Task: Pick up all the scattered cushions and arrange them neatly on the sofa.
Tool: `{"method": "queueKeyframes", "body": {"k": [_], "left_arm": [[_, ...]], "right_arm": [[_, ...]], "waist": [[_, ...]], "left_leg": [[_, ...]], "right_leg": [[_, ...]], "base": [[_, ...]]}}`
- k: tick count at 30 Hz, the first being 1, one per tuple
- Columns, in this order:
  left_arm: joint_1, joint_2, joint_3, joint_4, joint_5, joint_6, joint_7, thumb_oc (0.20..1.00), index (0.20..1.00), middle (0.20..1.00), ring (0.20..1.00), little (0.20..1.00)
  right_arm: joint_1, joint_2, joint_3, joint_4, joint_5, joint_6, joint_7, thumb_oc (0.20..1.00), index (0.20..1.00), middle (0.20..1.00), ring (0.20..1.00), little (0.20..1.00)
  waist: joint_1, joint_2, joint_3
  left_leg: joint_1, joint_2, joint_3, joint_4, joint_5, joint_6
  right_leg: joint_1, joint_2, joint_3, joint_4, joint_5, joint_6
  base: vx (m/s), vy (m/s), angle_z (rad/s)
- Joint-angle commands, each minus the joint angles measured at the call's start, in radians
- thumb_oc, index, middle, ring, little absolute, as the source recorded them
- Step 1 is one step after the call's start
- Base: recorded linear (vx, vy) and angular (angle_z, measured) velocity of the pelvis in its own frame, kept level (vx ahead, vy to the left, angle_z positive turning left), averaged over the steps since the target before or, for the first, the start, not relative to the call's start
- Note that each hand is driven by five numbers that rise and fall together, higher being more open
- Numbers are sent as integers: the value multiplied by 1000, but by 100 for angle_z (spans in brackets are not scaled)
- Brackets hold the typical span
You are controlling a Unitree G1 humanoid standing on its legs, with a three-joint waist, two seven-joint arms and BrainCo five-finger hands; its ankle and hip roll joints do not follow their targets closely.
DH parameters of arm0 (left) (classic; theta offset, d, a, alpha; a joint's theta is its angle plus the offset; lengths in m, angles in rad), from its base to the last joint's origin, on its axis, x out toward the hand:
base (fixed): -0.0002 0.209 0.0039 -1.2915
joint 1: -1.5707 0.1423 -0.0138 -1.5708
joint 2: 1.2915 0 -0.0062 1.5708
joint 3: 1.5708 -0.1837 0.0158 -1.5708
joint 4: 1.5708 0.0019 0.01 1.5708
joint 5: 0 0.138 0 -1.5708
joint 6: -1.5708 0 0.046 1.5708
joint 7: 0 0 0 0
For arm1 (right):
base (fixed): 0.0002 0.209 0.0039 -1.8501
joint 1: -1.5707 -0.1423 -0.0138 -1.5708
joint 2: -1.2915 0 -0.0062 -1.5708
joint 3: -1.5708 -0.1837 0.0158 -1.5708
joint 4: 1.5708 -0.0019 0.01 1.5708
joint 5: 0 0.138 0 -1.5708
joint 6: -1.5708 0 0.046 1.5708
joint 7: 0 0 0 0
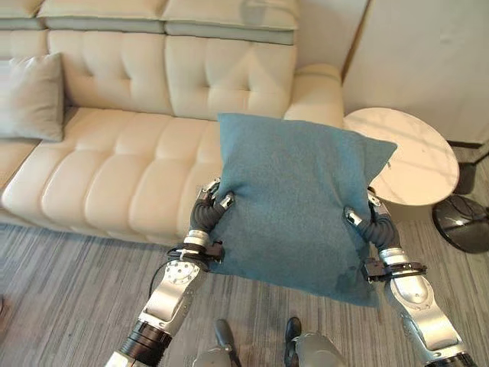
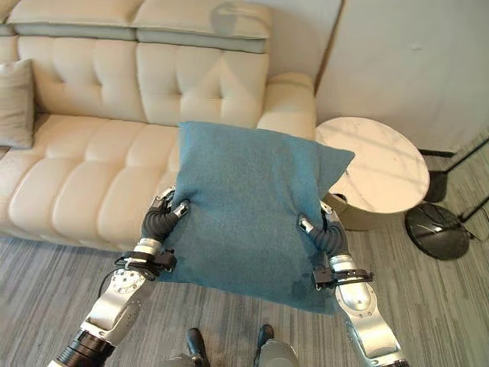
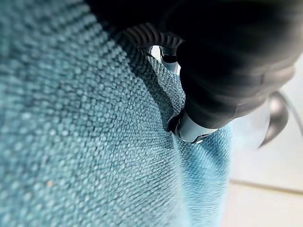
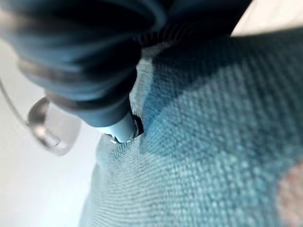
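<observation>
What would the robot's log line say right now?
held: square teal fabric cushion | left hand: gripping | right hand: gripping | over: floor in front of cream leather sofa

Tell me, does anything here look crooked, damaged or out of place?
Nothing looks damaged. The blue cushion is off the sofa, held tilted between the left hand and right hand. A grey cushion leans against the sofa back.

Non-task items noted: round white marble-look side table (image 1: 405,157), standing just beside sofa's right armrest, near pale wall (image 2: 412,61). Dark round lamp base (image 2: 437,231) on floor to right of table, thin black pole rising from it twd frame edge. Floor (image 1: 69,290): grey striped carpet/planks, visible in front of seating. Table top bare, w/ faint grey veining.
</observation>
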Motion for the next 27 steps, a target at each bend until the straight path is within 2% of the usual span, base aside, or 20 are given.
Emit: {"method": "queueKeyframes", "body": {"k": [1,7,8,9,10,11,12,16,17,18,19,20,22,23,24,25,26,27], "left_arm": [[-59,-12,-62,-135,2,-79,-95,200,200,200,200,200],[-59,7,-48,-137,4,-79,-90,200,200,200,200,200],[-65,9,-50,-135,5,-80,-87,200,200,200,200,200],[-66,10,-50,-135,5,-80,-87,200,200,200,200,200],[-67,10,-48,-134,4,-82,-85,200,200,200,200,200],[-71,17,-52,-128,17,-82,-81,200,200,200,200,200],[-69,17,-54,-124,19,-82,-83,200,200,200,200,200],[-50,24,-44,-130,15,-89,-92,200,200,200,200,200],[-50,20,-40,-125,15,-91,-93,200,200,200,200,200],[-49,18,-40,-125,15,-91,-93,200,200,200,200,200],[-48,13,-37,-118,16,-92,-91,200,200,200,200,200],[-43,3,-30,-107,19,-95,-94,200,200,200,200,200],[-39,-3,-27,-104,20,-98,-96,200,200,200,200,200],[-28,-13,-32,-104,24,-101,-107,200,200,200,200,200],[-28,-12,-32,-104,24,-101,-107,200,200,200,200,200],[-12,-22,-35,-106,25,-102,-113,200,200,200,200,200],[-12,-22,-35,-106,26,-102,-113,200,200,200,200,200],[-6,-28,-41,-104,27,-98,-115,200,200,200,200,200]], "right_arm": [[-128,35,123,-140,44,-130,93,200,200,200,200,200],[-153,65,159,-144,83,-129,112,200,200,200,200,200],[-154,73,165,-149,89,-131,119,200,200,200,200,200],[-154,73,164,-149,89,-131,119,200,200,200,200,200],[-155,75,165,-157,88,-134,121,200,200,200,200,200],[-163,81,183,-160,84,-135,123,200,200,200,200,200],[-168,80,188,-160,84,-137,123,200,200,200,200,200],[-188,71,197,-163,100,-138,135,200,200,200,200,200],[-197,67,198,-161,116,-138,141,200,200,200,200,200],[-197,66,198,-160,117,-138,142,200,200,200,200,200],[-199,62,199,-158,125,-140,146,200,200,200,200,200],[-198,59,197,-152,134,-140,152,200,200,200,200,200],[-193,53,196,-151,139,-141,157,200,200,200,200,200],[-159,43,182,-153,144,-141,167,200,200,200,200,200],[-158,43,182,-154,144,-141,167,200,200,200,200,200],[-126,32,164,-159,149,-146,170,200,200,200,200,200],[-126,32,164,-160,149,-146,170,200,200,200,200,200],[-117,27,157,-155,150,-144,172,200,200,200,200,200]], "waist": [[5,-59,-68],[29,-67,-60],[32,-62,-49],[32,-63,-52],[31,-59,-42],[24,-45,-9],[20,-40,-1],[8,-30,13],[-2,-35,15],[-4,-31,20],[-11,-34,19],[-21,-36,6],[-33,-39,2],[-56,-34,-17],[-57,-37,-19],[-70,-21,-43],[-71,-23,-45],[-75,-17,-51]], "left_leg": [[17,22,13,36,-105,-35],[4,-24,1,53,-143,6],[11,-44,-12,51,-151,24],[7,-44,-11,49,-147,24],[16,-56,-19,44,-151,34],[55,-71,-37,37,-171,54],[76,-77,-43,32,-177,56],[133,-93,-49,9,-204,56],[160,-109,-60,9,-224,55],[167,-105,-64,12,-231,54],[183,-113,-70,13,-245,51],[219,-123,-83,10,-272,39],[225,-129,-86,13,-267,33],[258,-127,-108,21,-278,18],[254,-130,-110,20,-275,19],[273,-117,-138,61,-245,-13],[270,-120,-139,60,-241,-13],[252,-109,-144,139,-197,-44]], "right_leg": [[80,35,57,-136,-14,33],[49,-15,83,-49,-20,61],[10,-40,92,48,0,70],[5,-40,93,48,3,69],[-19,-51,105,114,22,73],[-101,-43,133,284,39,63],[-135,-24,134,311,33,56],[-208,17,90,249,23,47],[-250,31,65,180,39,54],[-241,34,60,181,34,55],[-250,38,38,129,46,58],[-265,48,4,50,51,77],[-254,52,-27,1,75,71],[-248,70,1,-19,80,66],[-249,67,0,-23,83,66],[-205,96,52,-38,90,44],[-206,93,51,-41,94,44],[-185,100,58,-43,97,31]], "base": [[86,188,12],[92,231,-1],[51,168,-5],[87,263,-5],[136,311,9],[204,375,10],[163,276,19],[223,100,13],[282,86,0],[289,51,9],[395,21,26],[337,8,39],[372,-42,35],[422,-61,23],[599,-88,58],[285,-46,65],[425,-79,73],[214,-64,49]]}}
